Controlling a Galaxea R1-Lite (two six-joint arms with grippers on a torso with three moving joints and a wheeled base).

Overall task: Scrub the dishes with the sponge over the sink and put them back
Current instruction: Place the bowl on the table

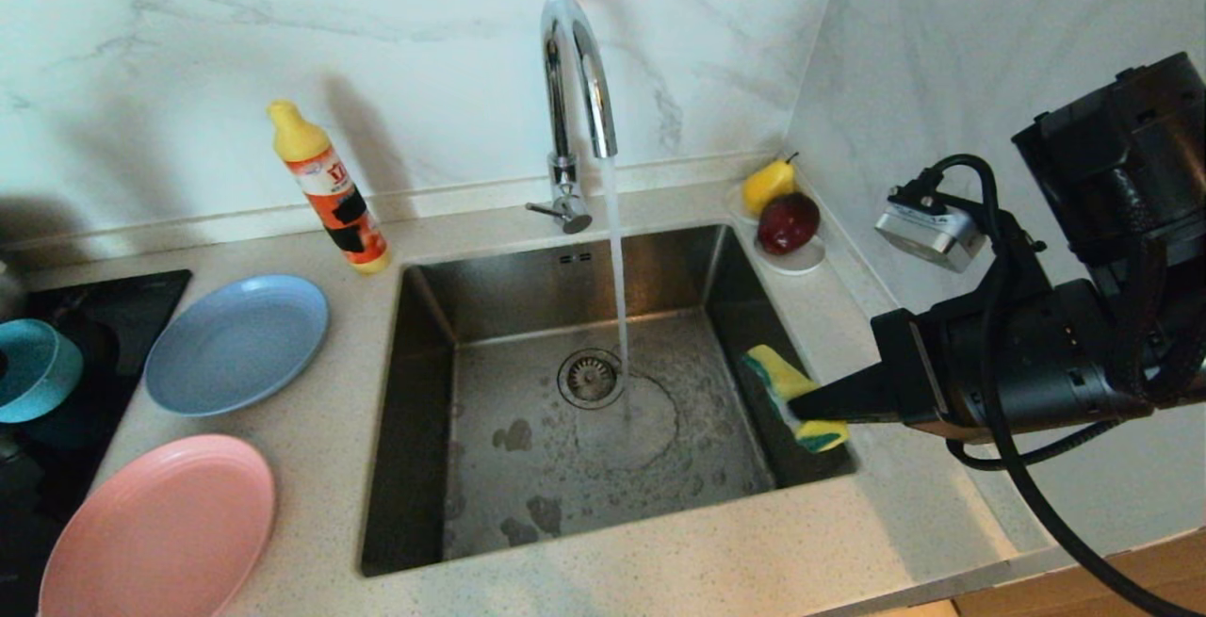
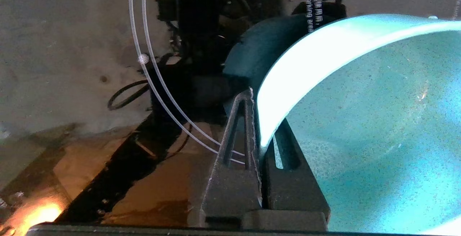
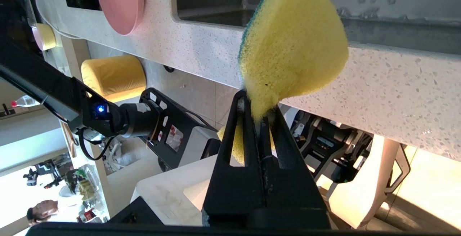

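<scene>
While tap point(image 1: 577, 80) runs, I note right gripper point(image 1: 801, 407) clamping sponge point(image 1: 791, 396) over sink point(image 1: 565, 410) | left gripper point(image 2: 261, 120) straddling teal bowl point(image 2: 360, 113) rim, grip unclear.

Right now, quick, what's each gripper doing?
Left gripper: fingers straddle the teal bowl's rim; grip cannot be told.
Right gripper: shut on the sponge, at the sink's right edge.

The yellow, green-backed sponge point(image 1: 790, 397) hangs pinched over the wet steel sink's point(image 1: 415, 410) right edge, while the light-blue plate point(image 1: 236, 344), pink plate point(image 1: 160, 527) and teal bowl point(image 1: 33, 367) lie left of it
</scene>
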